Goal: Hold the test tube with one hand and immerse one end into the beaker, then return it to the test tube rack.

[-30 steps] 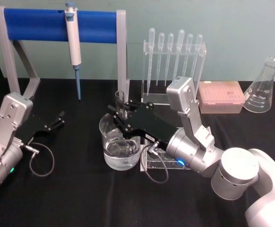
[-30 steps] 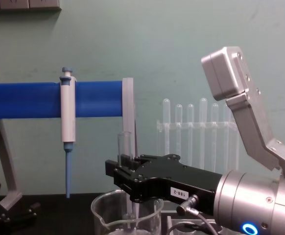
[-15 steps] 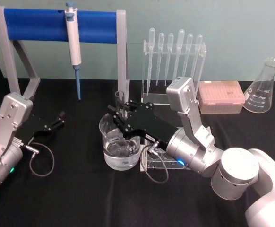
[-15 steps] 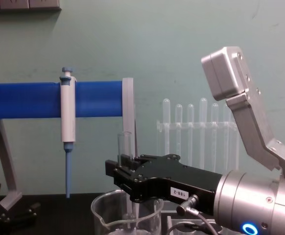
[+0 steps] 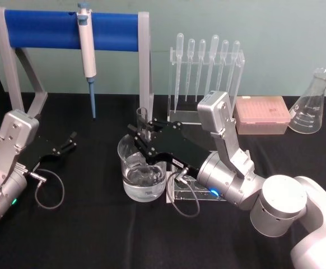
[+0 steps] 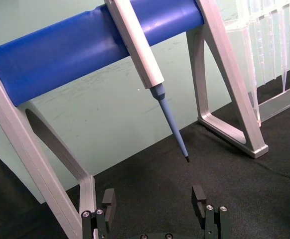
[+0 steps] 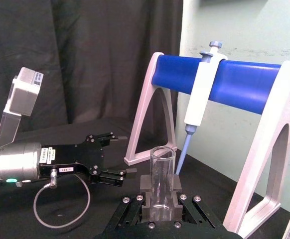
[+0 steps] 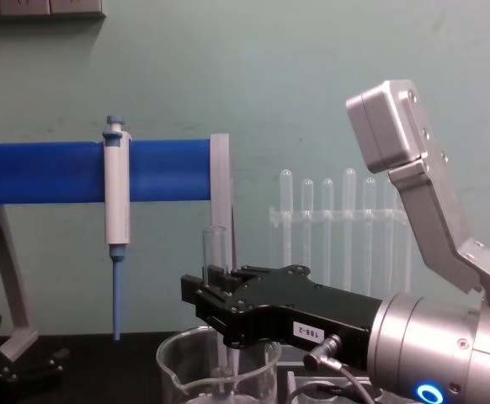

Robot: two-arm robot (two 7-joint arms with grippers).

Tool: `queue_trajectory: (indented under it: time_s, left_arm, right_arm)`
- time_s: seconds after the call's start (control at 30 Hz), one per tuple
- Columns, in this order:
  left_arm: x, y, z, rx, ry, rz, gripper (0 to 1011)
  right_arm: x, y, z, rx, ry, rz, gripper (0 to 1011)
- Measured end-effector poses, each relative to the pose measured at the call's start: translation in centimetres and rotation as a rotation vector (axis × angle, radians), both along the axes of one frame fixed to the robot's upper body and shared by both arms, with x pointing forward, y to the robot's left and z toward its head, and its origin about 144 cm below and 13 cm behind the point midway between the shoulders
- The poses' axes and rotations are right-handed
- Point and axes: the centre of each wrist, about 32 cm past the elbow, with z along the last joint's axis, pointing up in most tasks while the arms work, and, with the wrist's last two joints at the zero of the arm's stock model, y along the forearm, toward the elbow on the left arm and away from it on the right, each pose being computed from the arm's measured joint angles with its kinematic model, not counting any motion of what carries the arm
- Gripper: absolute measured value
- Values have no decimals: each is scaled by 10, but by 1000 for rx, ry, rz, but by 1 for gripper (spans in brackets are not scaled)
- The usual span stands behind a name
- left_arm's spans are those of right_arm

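Clear glossy glass: test tube [image 5: 142, 117], beaker [image 5: 127, 169]. Matt black finish: right hand [image 5: 143, 139]. Satin silver metal: wrist [image 5: 226, 180]. Matt black cloth: table [image 5: 96, 230]. Matt blue plastic: stand bar [image 5: 45, 29].

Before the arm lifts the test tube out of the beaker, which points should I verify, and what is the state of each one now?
1. Grip: right gripper shut on the test tube, tube upright: ok.
2. Tube's lower end inside the beaker: ok.
3. Lower end reaching the water: cannot tell.
4. Left gripper open, resting at the table's left side, apart from the beaker: ok.
5. Free slot in the clear test tube rack, partly under the right arm: cannot tell.
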Motion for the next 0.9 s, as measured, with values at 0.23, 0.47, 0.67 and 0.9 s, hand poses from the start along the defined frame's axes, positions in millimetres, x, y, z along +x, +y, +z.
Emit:
queue_trajectory:
  time_s: [0.23, 0.47, 0.67, 0.9]
  left_arm:
    - [0, 0, 0, 0, 0, 0, 1000]
    - [0, 0, 0, 0, 0, 0, 1000]
    - [0, 0, 0, 0, 0, 0, 1000]
    - [0, 0, 0, 0, 0, 0, 1000]
  right_arm:
    - [0, 0, 0, 0, 0, 0, 227]
    - [0, 0, 0, 0, 0, 0, 227]
    - [0, 0, 0, 0, 0, 0, 227]
    - [0, 0, 0, 0, 0, 0, 227]
